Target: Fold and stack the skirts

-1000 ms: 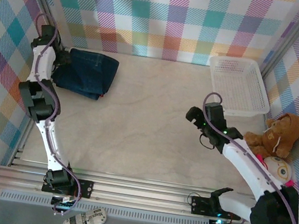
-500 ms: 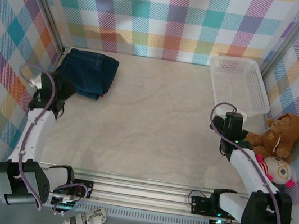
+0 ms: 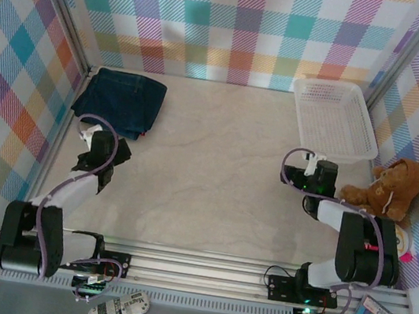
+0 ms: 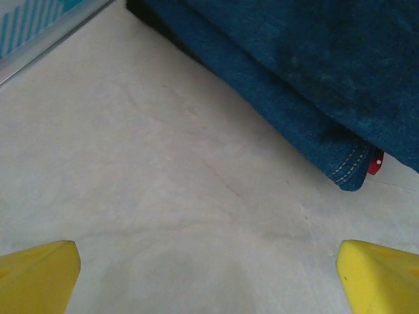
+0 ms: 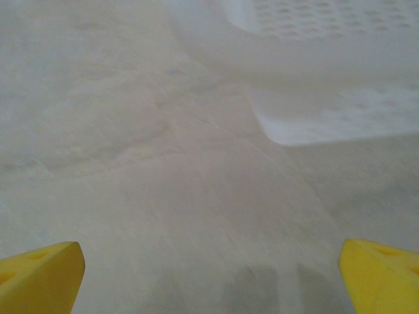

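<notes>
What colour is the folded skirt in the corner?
The skirt is dark blue denim; clearest in the left wrist view.

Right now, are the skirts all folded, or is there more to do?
Looks nearly finished. Done: the skirts sit folded in one pile in the far left corner, denim on top. In hand: nothing; the left claw and right claw are both open and empty. Left: the white basket holds no cloth, so probably nothing.
</notes>
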Motion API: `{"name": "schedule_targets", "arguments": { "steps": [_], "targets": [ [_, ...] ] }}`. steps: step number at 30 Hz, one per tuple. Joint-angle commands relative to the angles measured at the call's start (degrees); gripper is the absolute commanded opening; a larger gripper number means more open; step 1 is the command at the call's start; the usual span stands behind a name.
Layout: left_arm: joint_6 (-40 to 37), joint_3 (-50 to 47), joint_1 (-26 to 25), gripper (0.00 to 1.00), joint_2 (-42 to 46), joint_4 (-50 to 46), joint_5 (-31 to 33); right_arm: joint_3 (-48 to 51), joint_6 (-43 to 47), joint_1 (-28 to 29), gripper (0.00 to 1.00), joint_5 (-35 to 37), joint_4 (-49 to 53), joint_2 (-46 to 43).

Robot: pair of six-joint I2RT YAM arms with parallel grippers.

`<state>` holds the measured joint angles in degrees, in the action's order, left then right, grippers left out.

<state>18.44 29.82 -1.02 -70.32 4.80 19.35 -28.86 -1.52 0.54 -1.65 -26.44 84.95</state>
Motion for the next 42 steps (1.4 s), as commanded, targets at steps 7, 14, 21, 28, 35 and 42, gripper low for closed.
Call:
{"name": "schedule_targets", "arguments": {
  "steps": [7,14,21,28,35,42],
  "targets": [
    [-15.8,0.8,-6.1,1.00,-9.4,20.1,-0.7,8.7,3.7,-1.6,0.99,-11.6,-28.8,3.6],
    [-17.5,-5.7,-5.9,1.00,-15.8,39.0,1.4,5.2,0.6,-1.6,0.99,-3.1,-21.1,3.0],
    [-18.0,-6.8,-5.8,1.00,-19.0,42.6,-0.6,5.1,0.6,-1.5,0.99,-3.2,-20.7,3.0],
    [-16.6,-6.7,-4.7,1.00,-19.0,42.8,0.1,5.1,0.7,-1.5,0.99,-3.2,-20.7,2.9],
    [-16.6,-6.7,-4.8,1.00,-19.0,42.7,0.1,5.0,0.8,-1.4,0.99,-3.1,-20.4,3.0],
    [-16.7,-6.8,-4.8,1.00,-19.0,42.8,0.2,5.0,0.9,-1.4,0.99,-2.8,-20.4,3.0]
  ]
}}
